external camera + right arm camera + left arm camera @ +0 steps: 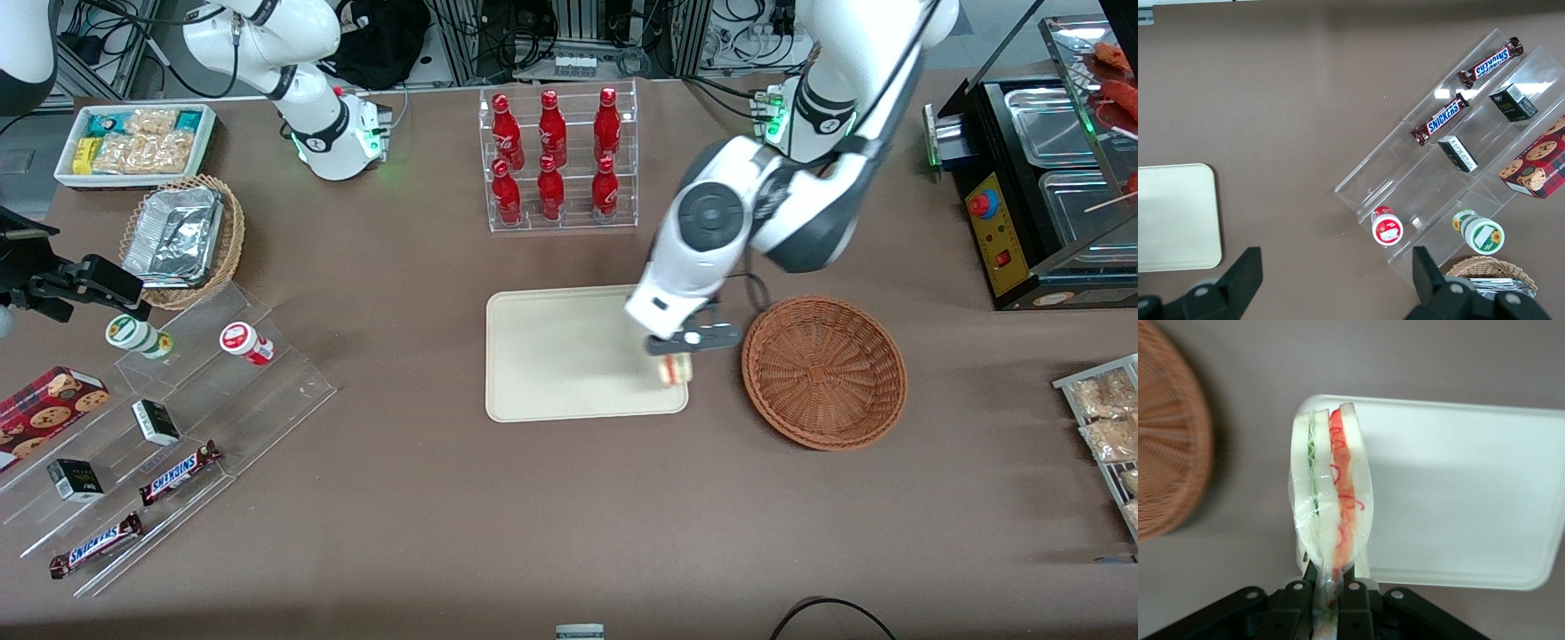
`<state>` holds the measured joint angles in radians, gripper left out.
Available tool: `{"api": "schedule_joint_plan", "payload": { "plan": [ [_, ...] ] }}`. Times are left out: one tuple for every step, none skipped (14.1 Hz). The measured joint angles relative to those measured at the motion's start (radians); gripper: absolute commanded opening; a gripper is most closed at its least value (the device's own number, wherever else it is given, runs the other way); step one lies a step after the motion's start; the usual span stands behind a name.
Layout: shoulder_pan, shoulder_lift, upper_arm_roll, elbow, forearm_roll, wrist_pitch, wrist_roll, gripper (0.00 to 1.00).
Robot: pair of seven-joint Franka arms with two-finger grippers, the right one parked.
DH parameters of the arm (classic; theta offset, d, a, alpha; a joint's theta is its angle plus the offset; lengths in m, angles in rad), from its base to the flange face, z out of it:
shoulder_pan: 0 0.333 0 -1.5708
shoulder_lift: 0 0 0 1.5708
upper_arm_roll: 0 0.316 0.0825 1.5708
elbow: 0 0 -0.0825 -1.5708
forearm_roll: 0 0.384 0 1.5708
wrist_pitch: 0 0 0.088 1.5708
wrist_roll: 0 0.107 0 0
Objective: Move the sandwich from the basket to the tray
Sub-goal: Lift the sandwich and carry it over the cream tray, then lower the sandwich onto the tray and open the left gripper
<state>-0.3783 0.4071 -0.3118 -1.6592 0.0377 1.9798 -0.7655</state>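
Note:
The sandwich, a wrapped wedge of pale bread with red-orange and green filling, hangs in my left gripper, whose fingers are shut on its wrapper end. In the front view the sandwich is held just above the corner of the cream tray that lies nearest the basket. The reddish-brown wicker basket stands beside the tray toward the working arm's end and holds nothing. My gripper is over the tray's edge, apart from the basket.
A clear rack of red bottles stands farther from the front camera than the tray. Acrylic steps with snack bars and jars and a tan basket with a foil container lie toward the parked arm's end. A black food warmer is at the working arm's end.

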Motion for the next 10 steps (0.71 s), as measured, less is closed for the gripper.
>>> {"api": "schedule_joint_plan", "payload": {
  "plan": [
    [-0.005,0.027,-0.021,0.007,0.0,0.027,0.001,0.07],
    [-0.007,0.056,-0.04,0.012,0.001,0.056,0.002,0.07],
    [-0.01,0.083,-0.054,0.014,0.001,0.087,0.004,0.07],
    [-0.014,0.107,-0.061,0.015,0.002,0.12,0.008,0.07],
    [-0.025,0.131,-0.064,0.015,0.002,0.154,0.012,0.07],
    [-0.04,0.154,-0.065,0.016,0.002,0.185,0.013,0.07],
    [-0.055,0.174,-0.065,0.016,0.003,0.214,0.013,0.07],
    [-0.068,0.191,-0.065,0.016,0.003,0.238,0.013,0.08],
    [-0.078,0.205,-0.065,0.017,0.003,0.253,0.013,0.08],
    [-0.084,0.217,-0.065,0.017,0.004,0.26,0.013,0.08]
  ]
}}
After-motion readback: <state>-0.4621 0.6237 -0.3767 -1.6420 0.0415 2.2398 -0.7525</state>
